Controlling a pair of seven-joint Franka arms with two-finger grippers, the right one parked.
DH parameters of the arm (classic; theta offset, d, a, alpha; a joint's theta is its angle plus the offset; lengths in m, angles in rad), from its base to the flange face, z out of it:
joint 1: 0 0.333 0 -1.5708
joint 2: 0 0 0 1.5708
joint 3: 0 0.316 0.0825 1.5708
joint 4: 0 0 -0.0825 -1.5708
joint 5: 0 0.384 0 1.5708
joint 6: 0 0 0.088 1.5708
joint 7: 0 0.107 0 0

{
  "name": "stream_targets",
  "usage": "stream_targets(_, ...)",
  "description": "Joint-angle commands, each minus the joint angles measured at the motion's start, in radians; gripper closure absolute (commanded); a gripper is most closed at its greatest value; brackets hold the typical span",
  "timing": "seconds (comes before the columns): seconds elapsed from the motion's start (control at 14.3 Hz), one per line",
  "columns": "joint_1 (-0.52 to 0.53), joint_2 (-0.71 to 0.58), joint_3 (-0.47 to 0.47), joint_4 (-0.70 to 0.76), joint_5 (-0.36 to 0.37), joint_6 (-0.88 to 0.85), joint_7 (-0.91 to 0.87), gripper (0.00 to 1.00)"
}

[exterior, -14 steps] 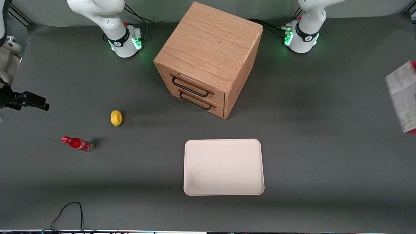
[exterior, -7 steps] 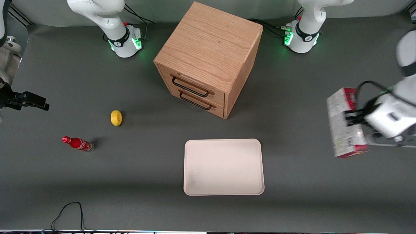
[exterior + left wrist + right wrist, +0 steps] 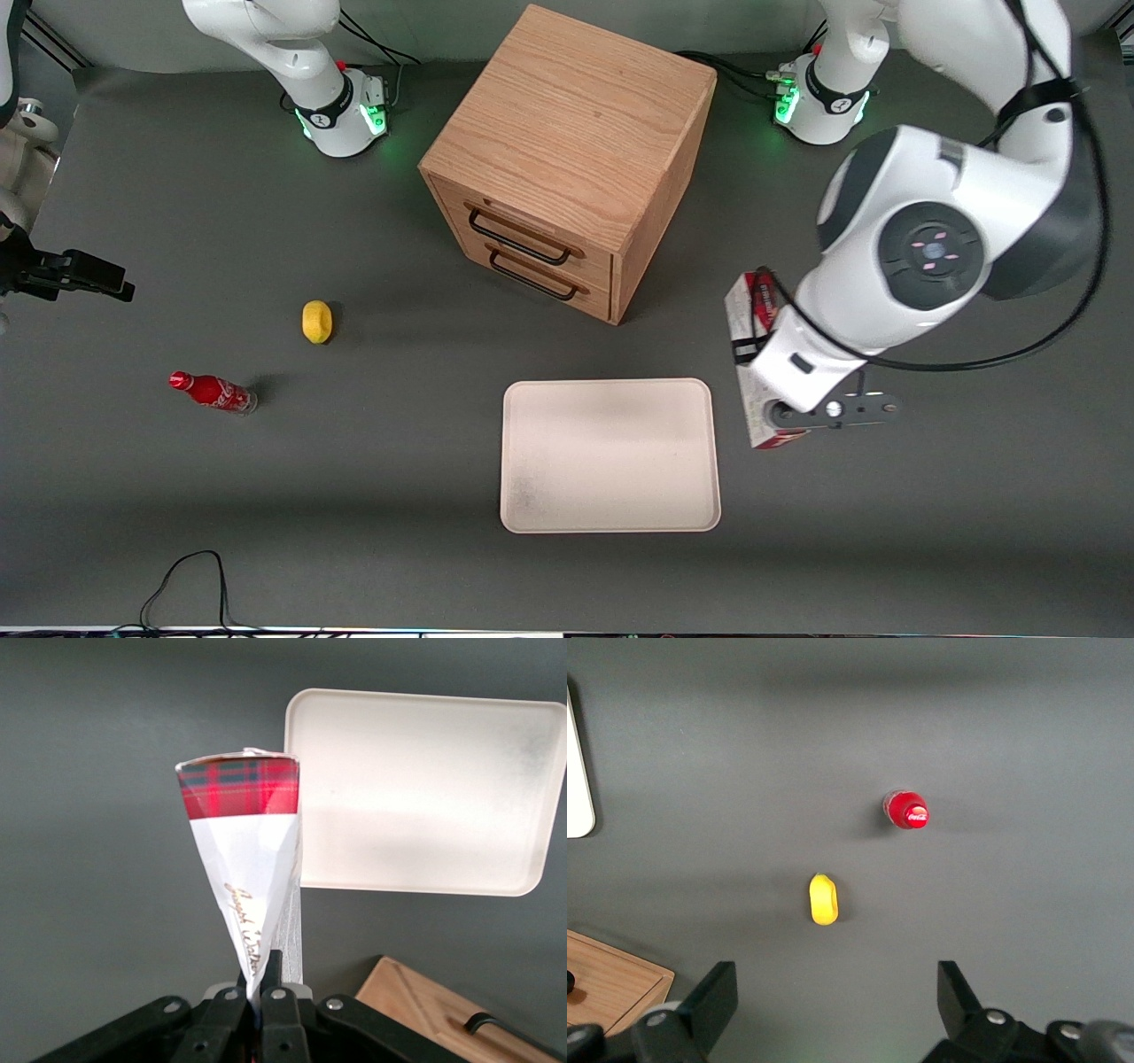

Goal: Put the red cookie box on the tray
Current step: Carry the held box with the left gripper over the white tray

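Note:
The red cookie box (image 3: pixel 742 312) hangs edge-on in the air, with my left gripper (image 3: pixel 751 347) shut on its narrow edge. It sits just outside the short rim of the cream-white tray (image 3: pixel 609 455), toward the working arm's end of the table. In the left wrist view the red cookie box (image 3: pixel 241 828) shows a red tartan end and a white side, pinched between the black fingers of my gripper (image 3: pixel 262 973). Past it lies the bare tray (image 3: pixel 416 788). My arm hides part of the box in the front view.
A wooden drawer cabinet (image 3: pixel 567 159) with two black handles stands farther from the front camera than the tray. A yellow lemon (image 3: pixel 316 321) and a small red soda bottle (image 3: pixel 213 392) lie toward the parked arm's end.
My arm has swung in from the working arm's end of the table, carrying the box from the picture's edge to just beside the tray.

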Motion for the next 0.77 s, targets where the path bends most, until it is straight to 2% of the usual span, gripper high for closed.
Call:
stream_targets(0.0,-0.032,0.049,0.02,0.057,0.008,0.01,-0.032,1.0)
stream_targets(0.42,-0.05,0.227,0.018,-0.012,0.013,0.241,-0.022,1.0)
stream_targets(0.56,-0.049,0.265,0.02,-0.032,0.057,0.319,-0.002,1.0)
stream_targets(0.7,-0.049,0.288,0.021,-0.063,0.07,0.385,0.043,1.0)
